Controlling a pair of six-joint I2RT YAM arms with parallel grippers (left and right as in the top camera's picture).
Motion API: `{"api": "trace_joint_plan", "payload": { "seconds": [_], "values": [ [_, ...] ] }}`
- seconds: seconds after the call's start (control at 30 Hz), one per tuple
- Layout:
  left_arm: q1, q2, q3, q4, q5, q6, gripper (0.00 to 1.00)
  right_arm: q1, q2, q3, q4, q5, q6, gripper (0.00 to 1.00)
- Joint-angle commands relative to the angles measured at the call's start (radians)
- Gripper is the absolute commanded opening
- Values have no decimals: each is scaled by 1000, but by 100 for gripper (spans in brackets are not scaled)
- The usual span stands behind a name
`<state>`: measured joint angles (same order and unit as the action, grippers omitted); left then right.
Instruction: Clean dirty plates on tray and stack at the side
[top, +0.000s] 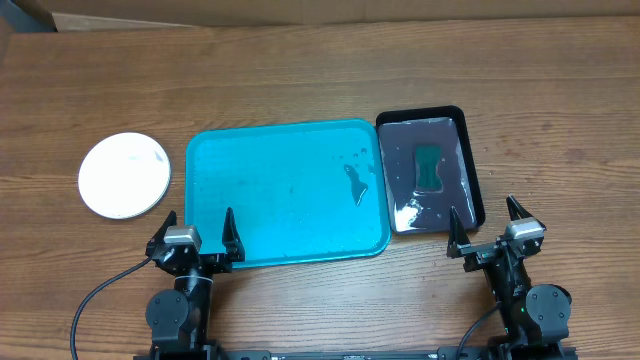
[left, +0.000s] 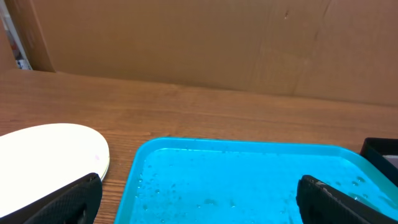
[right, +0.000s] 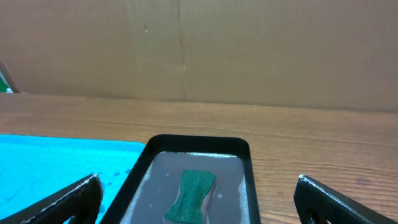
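The teal-blue tray (top: 250, 190) lies in the middle of the table with water drops and a small puddle on it and no plates. It also shows in the left wrist view (left: 249, 180) and the right wrist view (right: 56, 158). A stack of plates (top: 124, 174) with the white one on top sits on the table left of the tray; the left wrist view shows it too (left: 43, 155). The mint-green and yellow plates are hidden under it or out of view. My left gripper (top: 195, 235) is open and empty at the tray's near left corner. My right gripper (top: 490, 232) is open and empty near the black tray's front edge.
A black tray (top: 470, 150) with grey water and a green sponge (top: 430, 166) stands right of the teal tray; the right wrist view shows the sponge (right: 193, 196). A cardboard wall (left: 217, 43) stands behind the table.
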<state>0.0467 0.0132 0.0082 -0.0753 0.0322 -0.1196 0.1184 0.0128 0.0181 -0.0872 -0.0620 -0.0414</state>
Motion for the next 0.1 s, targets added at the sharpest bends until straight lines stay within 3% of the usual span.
{"api": "trace_joint_plan", "payload": {
  "seconds": [0.0, 0.07],
  "values": [
    [5, -9, -3, -2, -6, 19, 100, -3, -10, -10, 6, 12, -5, 100],
    [5, -9, -3, -2, -6, 19, 100, -3, -10, -10, 6, 12, -5, 100]
  ]
}}
